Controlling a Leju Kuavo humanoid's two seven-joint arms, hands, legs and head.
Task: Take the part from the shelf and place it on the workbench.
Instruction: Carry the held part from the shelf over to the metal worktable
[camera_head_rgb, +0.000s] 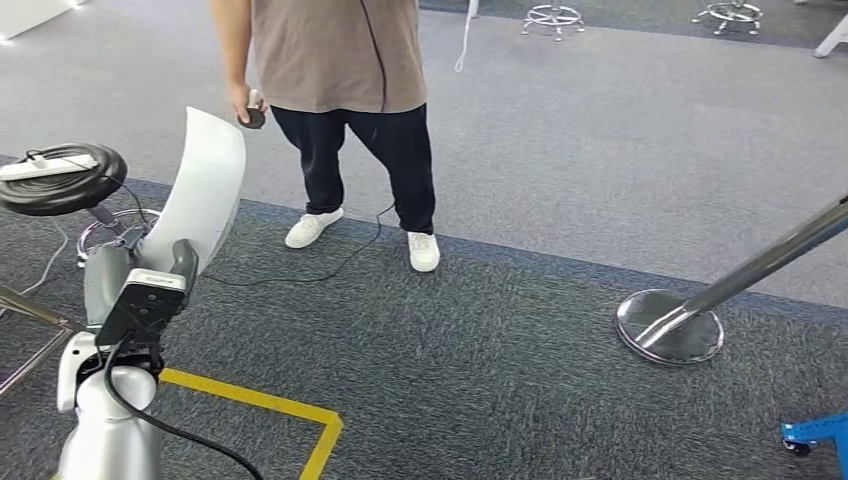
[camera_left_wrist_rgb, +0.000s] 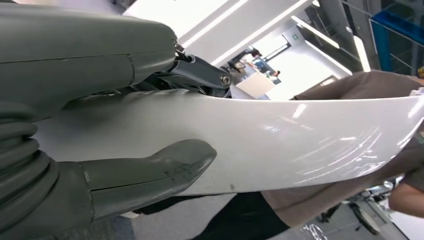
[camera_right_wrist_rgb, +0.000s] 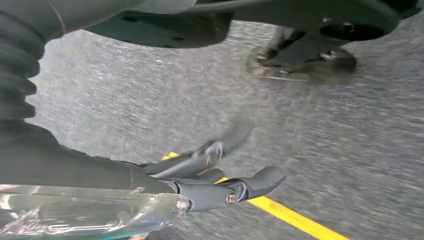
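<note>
The part (camera_head_rgb: 203, 180) is a long, curved, glossy white panel. It stands upright at the left of the head view, held by my left hand (camera_head_rgb: 135, 275) at its lower end. In the left wrist view the thick grey thumb (camera_left_wrist_rgb: 150, 170) presses on one face of the part (camera_left_wrist_rgb: 300, 140) while the darker fingers (camera_left_wrist_rgb: 200, 72) close over its far edge. My right hand (camera_right_wrist_rgb: 215, 175) hangs over grey carpet with its fingers stretched out and nothing in them.
A person (camera_head_rgb: 340, 60) in a brown shirt stands close ahead, a small dark object in one hand and a cable trailing on the carpet. A chrome stanchion base (camera_head_rgb: 670, 325) with a leaning pole is at the right. A black round stand (camera_head_rgb: 60, 180) is at the left, and yellow floor tape (camera_head_rgb: 300, 410) lies near my feet.
</note>
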